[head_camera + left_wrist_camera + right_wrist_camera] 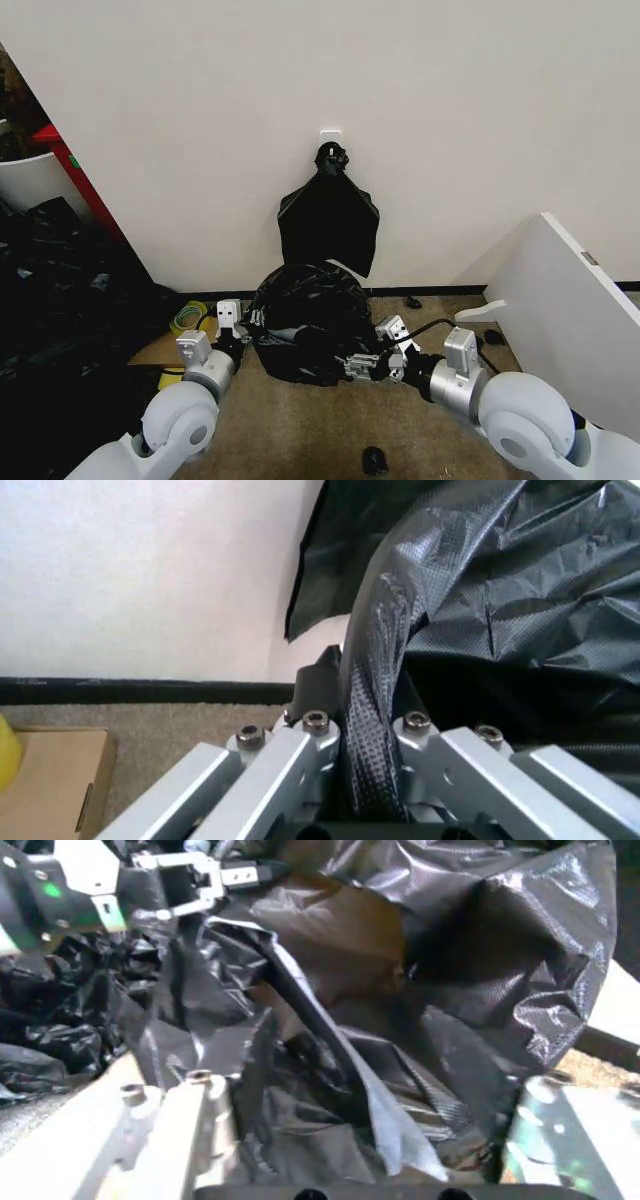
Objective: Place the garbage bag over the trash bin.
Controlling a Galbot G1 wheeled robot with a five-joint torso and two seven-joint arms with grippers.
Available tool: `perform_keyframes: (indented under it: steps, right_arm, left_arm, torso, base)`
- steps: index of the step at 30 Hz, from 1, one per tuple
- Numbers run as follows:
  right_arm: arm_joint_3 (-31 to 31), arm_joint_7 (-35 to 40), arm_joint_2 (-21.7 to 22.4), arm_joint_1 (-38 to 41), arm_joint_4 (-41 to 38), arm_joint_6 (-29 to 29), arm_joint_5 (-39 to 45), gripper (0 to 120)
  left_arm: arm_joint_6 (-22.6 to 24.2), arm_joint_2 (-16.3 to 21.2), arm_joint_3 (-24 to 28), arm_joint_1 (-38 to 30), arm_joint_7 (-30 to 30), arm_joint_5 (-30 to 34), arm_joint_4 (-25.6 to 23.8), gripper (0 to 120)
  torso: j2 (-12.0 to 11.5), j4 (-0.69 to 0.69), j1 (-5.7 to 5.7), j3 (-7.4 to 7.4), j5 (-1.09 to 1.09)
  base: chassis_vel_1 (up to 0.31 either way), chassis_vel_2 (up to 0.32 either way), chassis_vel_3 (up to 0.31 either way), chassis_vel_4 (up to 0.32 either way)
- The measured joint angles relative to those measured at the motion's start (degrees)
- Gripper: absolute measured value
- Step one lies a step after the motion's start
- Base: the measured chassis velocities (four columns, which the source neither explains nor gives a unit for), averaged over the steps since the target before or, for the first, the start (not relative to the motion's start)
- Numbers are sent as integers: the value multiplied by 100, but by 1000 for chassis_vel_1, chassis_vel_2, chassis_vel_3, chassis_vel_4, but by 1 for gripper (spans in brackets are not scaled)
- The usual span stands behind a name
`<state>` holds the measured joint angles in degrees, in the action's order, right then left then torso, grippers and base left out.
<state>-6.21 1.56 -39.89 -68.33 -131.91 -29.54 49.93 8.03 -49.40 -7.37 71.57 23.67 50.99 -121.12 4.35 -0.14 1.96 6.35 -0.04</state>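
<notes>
The garbage bag [305, 320] stands as a glossy black, wrinkled mound on the carpet against the wall. The trash bin is hidden under it. My left gripper [235, 330] is at the bag's left side. In the left wrist view its fingers [300, 739] are shut on a narrow fold of the garbage bag [480, 592]. My right gripper [365, 365] is at the bag's lower right edge. In the right wrist view the right gripper [380, 1140] is open, its fingers [200, 1095] far apart with loose folds of the garbage bag [480, 952] between them.
A fan-shaped bunch of black bags [330, 215] hangs from a wall hook above the mound. A heap of black sheeting [50, 300] lies at the left, with a cardboard box [160, 350] and a yellow roll [190, 320] beside it. A white panel [570, 310] leans at the right.
</notes>
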Motion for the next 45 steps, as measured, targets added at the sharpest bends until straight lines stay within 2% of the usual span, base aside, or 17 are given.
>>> perform_keyframes:
  steps: [3,4,6,9,11,14,15,16,20,22,23,26,27,30,36,39,45]
  right_arm:
    - [48,-4,-18,36,60,0,-40,50]
    - [123,-16,-27,70,106,0,-96,43]
    - [208,-28,-35,112,142,0,-161,39]
    - [383,-164,-74,216,283,132,-496,23]
    - [424,-209,-85,252,318,181,-603,20]
    - [519,-224,-106,342,367,243,-711,5]
    - [519,-224,-106,342,367,243,-711,5]
    - [533,-227,-113,351,372,270,-750,0]
    - [535,-255,-105,309,351,439,-928,0]
    - [474,-559,-50,200,333,1092,-1369,0]
    - [474,-559,-50,200,333,1092,-1369,0]
    - [350,-1080,68,21,299,2020,-2010,0]
    - [350,-1080,68,21,299,2020,-2010,0]
    - [322,-1719,137,-185,387,2902,-2808,0]
    - [365,-1932,114,-228,492,3185,-3112,0]
    - [409,-2257,31,-283,740,3651,-3479,0]
    - [412,-2526,-30,-297,1025,4018,-3856,0]
  left_arm:
    - [11,-3,9,-3,-3,-9,3,2]
    - [20,-12,18,-4,-4,-20,8,2]
    - [28,-18,26,-6,-4,-30,13,2]
    - [40,-23,36,-6,-6,-35,17,2]
    - [41,-23,38,0,-6,-35,18,2]
    - [46,-24,38,13,-6,-27,26,2]
    - [46,-24,38,13,-6,-27,26,2]
    - [63,-35,38,6,9,10,44,2]
    - [147,-84,36,-61,137,191,102,2]
    - [269,-168,-33,-184,349,519,164,2]
    - [269,-168,-33,-184,349,519,164,2]
    - [518,-284,-154,-408,837,1312,206,2]
    - [518,-284,-154,-408,837,1312,206,2]
    - [654,-346,-222,-612,1286,1934,229,2]
    - [707,-357,-241,-662,1457,2150,212,2]
    - [793,-360,-267,-724,1633,2396,166,2]
    - [900,-345,-300,-745,1772,2670,99,2]
  torso:
    - [0,0,0,0,0]
    - [0,0,0,0,0]
    - [0,0,0,0,0]
    - [0,0,0,0,0]
    - [0,0,0,0,0]
    - [0,1,0,0,0]
    - [0,1,0,0,0]
    - [0,1,0,0,0]
    - [0,1,0,0,0]
    - [0,0,0,0,0]
    - [0,0,0,0,0]
    - [0,0,0,0,0]
    - [0,0,0,0,0]
    - [0,-2,0,0,-1]
    - [0,0,0,0,1]
    - [0,0,0,0,1]
    - [0,0,0,0,0]
  base:
    - [0,0,0,0]
    - [0,0,0,0]
    - [0,0,0,0]
    - [0,0,0,0]
    - [0,0,0,0]
    - [0,0,0,0]
    - [0,0,0,0]
    - [0,0,0,0]
    - [0,0,0,0]
    - [0,0,0,0]
    - [0,0,0,0]
    - [0,0,0,0]
    - [0,0,0,0]
    - [0,0,0,0]
    - [0,0,0,0]
    - [0,0,0,0]
    - [0,0,0,0]
